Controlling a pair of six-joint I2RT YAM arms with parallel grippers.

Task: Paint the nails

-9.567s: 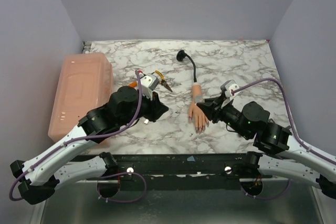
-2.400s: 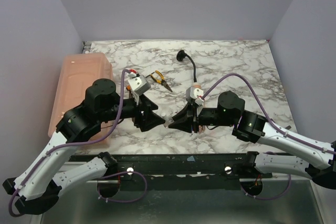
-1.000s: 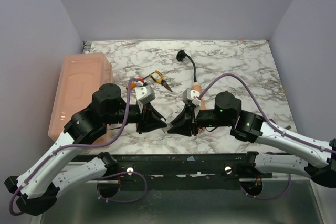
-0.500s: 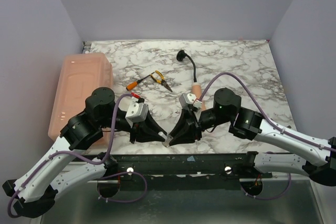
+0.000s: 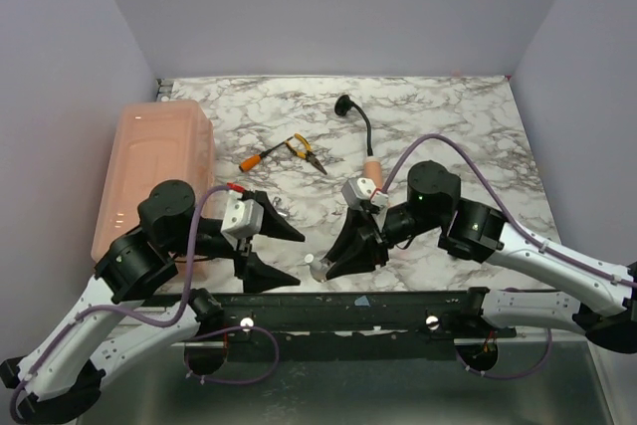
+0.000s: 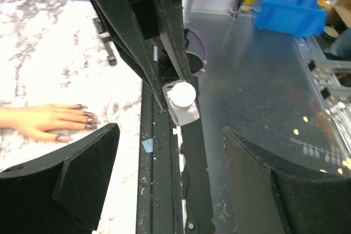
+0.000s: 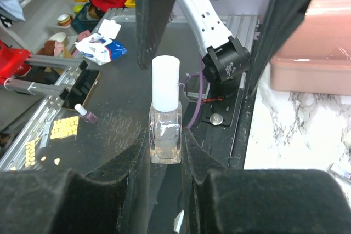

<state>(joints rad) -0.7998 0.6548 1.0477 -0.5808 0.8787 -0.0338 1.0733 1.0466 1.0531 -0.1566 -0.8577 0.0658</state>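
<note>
From above, my left pincer [image 5: 282, 252] stands spread near the counter's [image 5: 448, 116] front edge, and my right pincer [image 5: 326, 266] pinches a small clear bottle [image 5: 317, 265].

Left wrist view: the nails [image 6: 90, 119] tip the mannequin hand [image 6: 38, 123] lying flat, apart from the bottle.

Right wrist view: my fingers [image 7: 137, 163] clamp the bottle's glass, white cap up.

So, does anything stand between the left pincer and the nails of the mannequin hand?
No. The right pincer, shut on the polish bottle, hangs straight ahead of the open left pincer. The nails lie off to its side on the marble table, and the left wrist view shows them unblocked.
</note>
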